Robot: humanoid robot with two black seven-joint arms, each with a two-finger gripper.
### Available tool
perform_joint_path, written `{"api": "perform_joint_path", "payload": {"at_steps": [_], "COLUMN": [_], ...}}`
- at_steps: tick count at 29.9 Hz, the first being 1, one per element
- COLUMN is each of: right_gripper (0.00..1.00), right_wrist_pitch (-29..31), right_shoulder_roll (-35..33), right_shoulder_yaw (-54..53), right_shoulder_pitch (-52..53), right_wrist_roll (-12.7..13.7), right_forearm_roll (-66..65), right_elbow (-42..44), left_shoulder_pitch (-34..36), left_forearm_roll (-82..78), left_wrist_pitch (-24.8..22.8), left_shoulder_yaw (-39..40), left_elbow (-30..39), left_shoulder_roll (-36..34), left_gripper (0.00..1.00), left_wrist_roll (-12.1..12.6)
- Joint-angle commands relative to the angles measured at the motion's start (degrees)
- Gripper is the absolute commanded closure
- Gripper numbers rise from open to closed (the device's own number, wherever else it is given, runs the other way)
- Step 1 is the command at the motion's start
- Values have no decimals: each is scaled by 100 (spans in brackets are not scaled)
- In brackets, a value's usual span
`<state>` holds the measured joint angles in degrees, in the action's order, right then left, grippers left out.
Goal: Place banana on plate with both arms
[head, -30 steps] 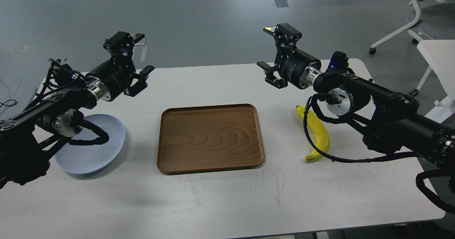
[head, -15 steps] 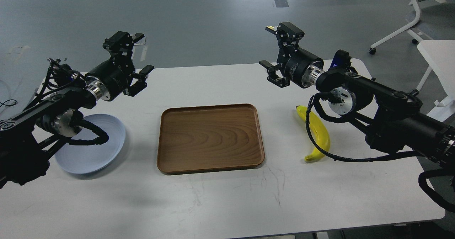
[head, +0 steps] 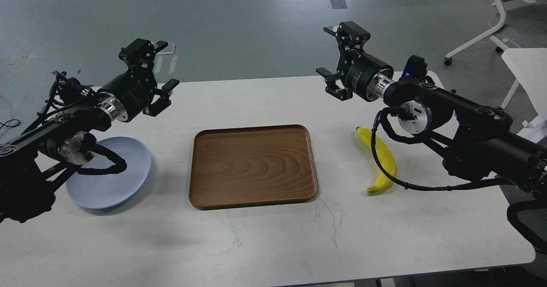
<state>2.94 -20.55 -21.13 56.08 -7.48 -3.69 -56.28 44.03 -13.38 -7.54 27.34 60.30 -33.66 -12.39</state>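
We draw both open black claws, left [head: 154, 67] and right [head: 334, 50], outward; the curved yellow banana [head: 386, 161] lies ungrasped, far from the pale blue-grey round plate [head: 128, 174].

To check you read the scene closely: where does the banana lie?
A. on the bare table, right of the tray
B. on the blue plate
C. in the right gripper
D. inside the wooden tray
A: the banana lies on the white table, right of the wooden tray.

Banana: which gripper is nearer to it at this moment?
Right. The right gripper is open, raised beyond the banana toward the table's far edge. The left gripper, also open, is across the wooden tray, above the plate side.
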Motion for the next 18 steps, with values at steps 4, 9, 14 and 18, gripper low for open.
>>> {"api": "perform_joint_path", "payload": {"at_steps": [4, 9, 14, 18], "right_gripper": [0, 0, 0, 0], "right_wrist_pitch": [-4, -4, -4, -4], "right_shoulder_roll": [-2, -11, -55, -90], "right_shoulder_yaw": [-5, -5, -31, -101], "right_shoulder_pitch": [8, 0, 0, 0], "right_wrist_roll": [1, 1, 1, -16], "right_forearm_roll": [0, 0, 0, 0], "right_elbow": [-5, -5, -5, -5], "left_shoulder_pitch": [0, 9, 61, 61], "left_forearm_roll": [-16, -68, -1136, -3142], "left_wrist_pitch": [33, 51, 409, 1201], "left_shoulder_yaw": [-27, -18, -36, -44], "left_elbow": [-1, -1, 60, 210], "left_shoulder_roll": [8, 0, 0, -176], "left_gripper": [2, 2, 2, 2], "left_wrist_roll": [-9, -35, -53, 0]}}
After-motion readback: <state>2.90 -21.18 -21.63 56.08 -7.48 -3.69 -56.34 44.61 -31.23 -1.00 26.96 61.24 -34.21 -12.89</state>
